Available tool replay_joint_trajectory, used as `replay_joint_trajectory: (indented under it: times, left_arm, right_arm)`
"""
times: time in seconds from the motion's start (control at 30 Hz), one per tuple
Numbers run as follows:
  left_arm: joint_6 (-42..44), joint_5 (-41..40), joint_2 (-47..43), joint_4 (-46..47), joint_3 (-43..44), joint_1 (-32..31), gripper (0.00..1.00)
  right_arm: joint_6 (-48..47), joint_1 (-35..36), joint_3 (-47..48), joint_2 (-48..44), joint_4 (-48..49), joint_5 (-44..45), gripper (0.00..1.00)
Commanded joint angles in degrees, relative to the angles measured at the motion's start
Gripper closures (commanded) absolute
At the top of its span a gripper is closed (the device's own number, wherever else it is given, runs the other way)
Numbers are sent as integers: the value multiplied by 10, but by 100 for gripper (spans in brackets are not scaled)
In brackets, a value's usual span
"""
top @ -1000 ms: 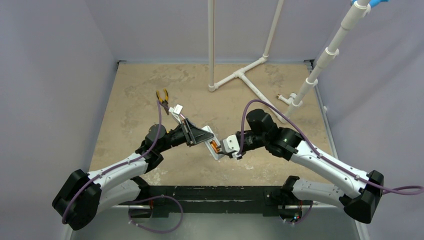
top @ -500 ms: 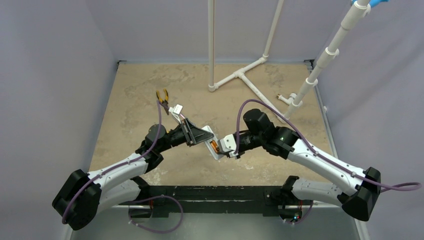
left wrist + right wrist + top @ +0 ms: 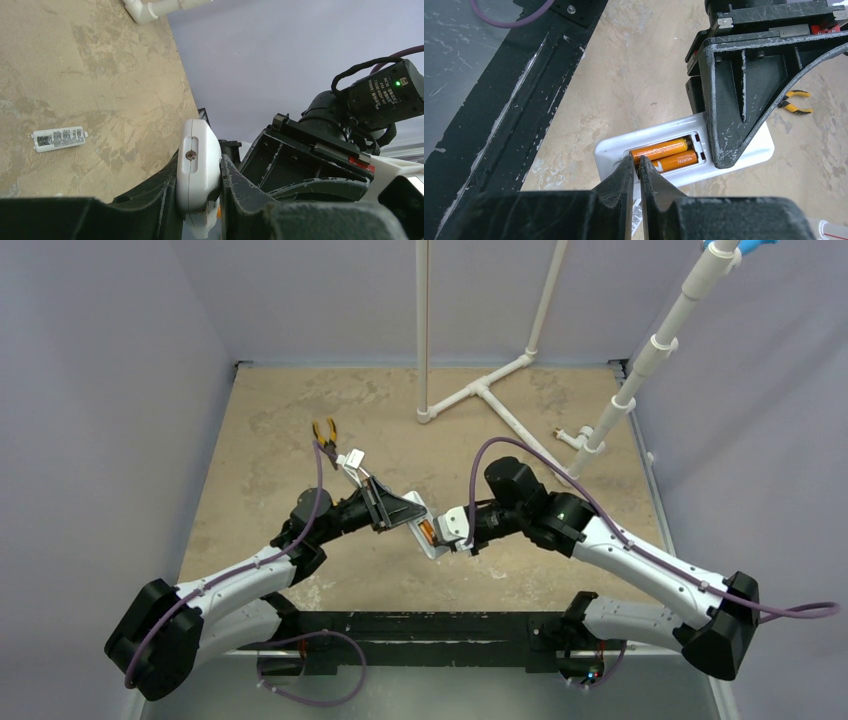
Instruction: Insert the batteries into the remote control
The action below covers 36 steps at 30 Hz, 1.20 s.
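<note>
My left gripper point(image 3: 393, 510) is shut on the white remote control point(image 3: 425, 537) and holds it above the table, back side up. In the left wrist view the remote control's rounded end point(image 3: 197, 167) sits clamped between the black fingers point(image 3: 245, 190). Two orange batteries point(image 3: 665, 155) lie side by side in the remote control's point(image 3: 749, 150) open recess. My right gripper point(image 3: 638, 164) has its jaws nearly together, with nothing between them. Its tips touch the recess at the batteries' near end. From above, the right gripper point(image 3: 452, 531) meets the remote's lower end.
A small whitish cover plate point(image 3: 58, 138) with a printed label lies on the tan table. Yellow-handled pliers point(image 3: 325, 432) lie at the back left. A white pipe stand point(image 3: 480, 390) and a slanted white pole point(image 3: 640, 370) rise at the back. A black rail point(image 3: 440, 625) runs along the near edge.
The right arm has shifted slightly left toward the remote control, and its jaws have narrowed. The left arm and the remote control have stayed put.
</note>
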Motion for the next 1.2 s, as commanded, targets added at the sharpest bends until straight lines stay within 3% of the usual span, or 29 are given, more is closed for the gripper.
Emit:
replay_joint_trajectory:
  times: [0.0, 0.5, 0.93, 1.03, 1.17]
  left_arm:
    - [-6, 1, -6, 49, -2, 2, 100]
    - [-5, -1, 1, 49, 0, 2, 100]
    - [-2, 6, 17, 52, 8, 8, 100]
    - [2, 10, 23, 52, 9, 10, 100]
    - [8, 9, 15, 42, 0, 24, 100]
  right_arm:
    - [11, 1, 20, 10, 20, 7, 94]
    - [46, 1, 77, 79, -10, 29, 99]
    - [70, 1, 64, 63, 38, 47, 100]
    - [135, 0, 22, 10, 151, 86, 93]
    - [234, -3, -34, -52, 263, 184, 63]
